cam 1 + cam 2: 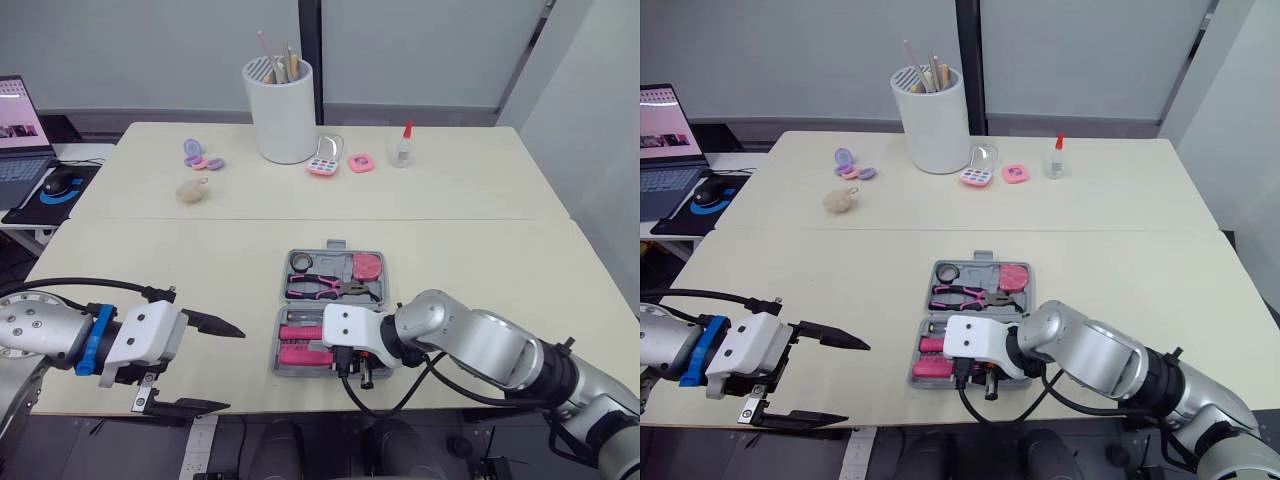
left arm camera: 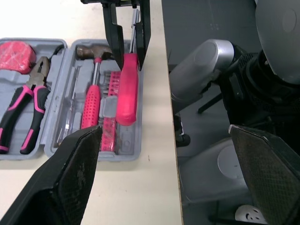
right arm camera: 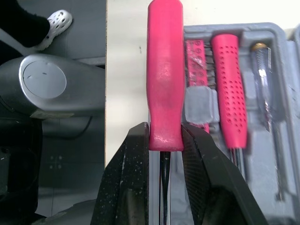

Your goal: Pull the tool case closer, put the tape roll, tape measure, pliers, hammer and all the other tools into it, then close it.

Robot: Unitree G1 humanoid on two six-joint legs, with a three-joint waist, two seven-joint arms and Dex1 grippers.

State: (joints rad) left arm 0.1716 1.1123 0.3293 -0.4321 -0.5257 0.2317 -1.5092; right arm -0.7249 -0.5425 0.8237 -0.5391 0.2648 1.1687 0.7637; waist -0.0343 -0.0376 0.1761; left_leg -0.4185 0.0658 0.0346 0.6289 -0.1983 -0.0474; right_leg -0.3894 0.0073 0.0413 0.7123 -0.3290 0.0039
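The grey tool case [image 1: 336, 251] lies open near the table's front edge. Its far half holds a tape roll [image 1: 301, 262], a pink tape measure [image 1: 367, 266] and pink-handled pliers [image 1: 325, 288]. In the near half, a pink-handled hammer [image 2: 91, 101] lies beside a row of bits [image 3: 194, 61]. My right gripper [image 3: 165, 136] is shut on a pink-handled screwdriver [image 3: 165, 70], which lies along the case's nearest edge. I cannot tell whether it rests in its slot. My left gripper [image 1: 235, 369] is open and holds nothing, left of the case at the table's front edge.
At the table's far side stand a white cup of sticks [image 1: 280, 110], a glue bottle [image 1: 403, 145], small pink items [image 1: 322, 165], purple pieces [image 1: 200, 158] and a fluffy ball [image 1: 192, 190]. A laptop [image 1: 18, 130] and mouse [image 1: 60, 182] sit on a side desk, far left.
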